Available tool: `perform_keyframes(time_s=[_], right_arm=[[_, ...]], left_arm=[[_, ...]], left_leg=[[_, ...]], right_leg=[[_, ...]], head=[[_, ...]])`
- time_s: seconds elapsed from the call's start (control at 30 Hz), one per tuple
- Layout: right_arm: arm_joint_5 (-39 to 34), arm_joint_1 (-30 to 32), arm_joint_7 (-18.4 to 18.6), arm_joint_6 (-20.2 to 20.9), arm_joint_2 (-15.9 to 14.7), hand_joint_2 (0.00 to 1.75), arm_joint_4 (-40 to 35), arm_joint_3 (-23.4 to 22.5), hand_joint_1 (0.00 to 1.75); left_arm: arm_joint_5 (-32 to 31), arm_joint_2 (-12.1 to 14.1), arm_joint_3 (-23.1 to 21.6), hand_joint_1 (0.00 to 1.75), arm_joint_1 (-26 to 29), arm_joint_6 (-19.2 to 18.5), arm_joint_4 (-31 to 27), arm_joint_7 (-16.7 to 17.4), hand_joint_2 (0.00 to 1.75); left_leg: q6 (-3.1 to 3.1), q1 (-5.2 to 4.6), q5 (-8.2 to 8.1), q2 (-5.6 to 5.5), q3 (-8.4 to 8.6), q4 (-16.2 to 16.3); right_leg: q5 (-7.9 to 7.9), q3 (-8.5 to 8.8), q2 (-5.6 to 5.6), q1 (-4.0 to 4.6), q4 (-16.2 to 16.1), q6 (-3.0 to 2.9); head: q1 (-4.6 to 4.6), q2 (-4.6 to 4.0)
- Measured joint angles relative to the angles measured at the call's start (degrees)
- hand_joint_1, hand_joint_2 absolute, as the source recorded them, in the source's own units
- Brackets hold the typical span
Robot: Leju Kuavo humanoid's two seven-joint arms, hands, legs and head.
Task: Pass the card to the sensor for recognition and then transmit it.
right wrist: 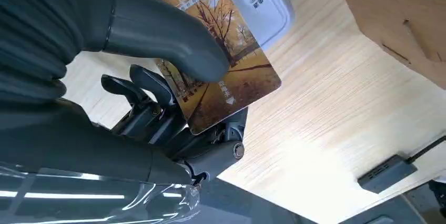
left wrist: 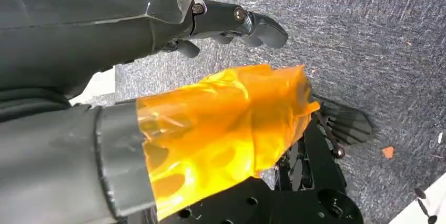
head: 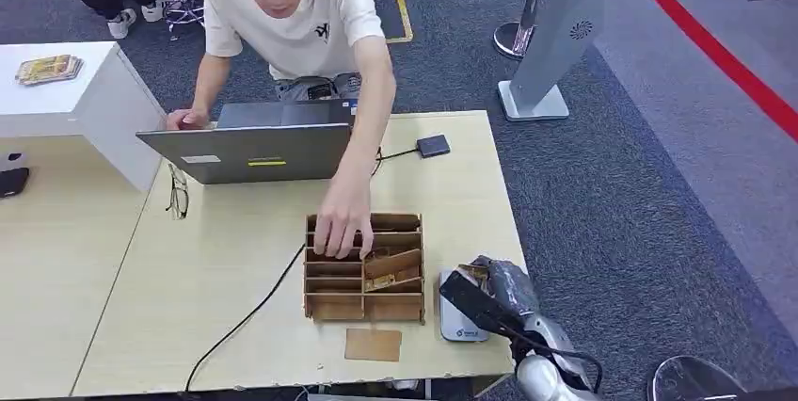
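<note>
My right hand (head: 503, 290) hovers at the table's front right corner and pinches the card (right wrist: 231, 82), printed with golden autumn trees, between thumb (right wrist: 163, 40) and fingers. In the head view the card (head: 473, 272) juts out of the hand towards the wooden box. The white sensor (head: 458, 324) lies flat on the table just under the hand; in the right wrist view the sensor (right wrist: 263, 8) sits right behind the card. My left hand (left wrist: 105, 29) hangs over grey carpet, its thumb wrapped in orange tape (left wrist: 221, 129), fingers stretched out and holding nothing.
A person leans over the table with one hand (head: 341, 222) inside the wooden compartment box (head: 363, 305). A laptop (head: 254, 142), glasses (head: 178, 192), a black hub (head: 433, 145) and a cable lie further back. A brown card (head: 373, 344) lies by the front edge.
</note>
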Motion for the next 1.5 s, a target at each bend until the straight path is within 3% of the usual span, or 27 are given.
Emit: perform_keyframes(time_s=[1.5], right_arm=[[0.17,-0.61,-0.11,0.31,0.39,1.75,0.94,0.0,1.75]], left_arm=[[3.69,0.02,-2.16,0.0,0.33,1.38,-1.03,1.38,0.0]], left_leg=[[0.0,0.01,0.0,0.0,0.0,0.0]], right_leg=[[0.0,0.01,0.0,0.0,0.0,0.0]], head=[[0.0,0.0]])
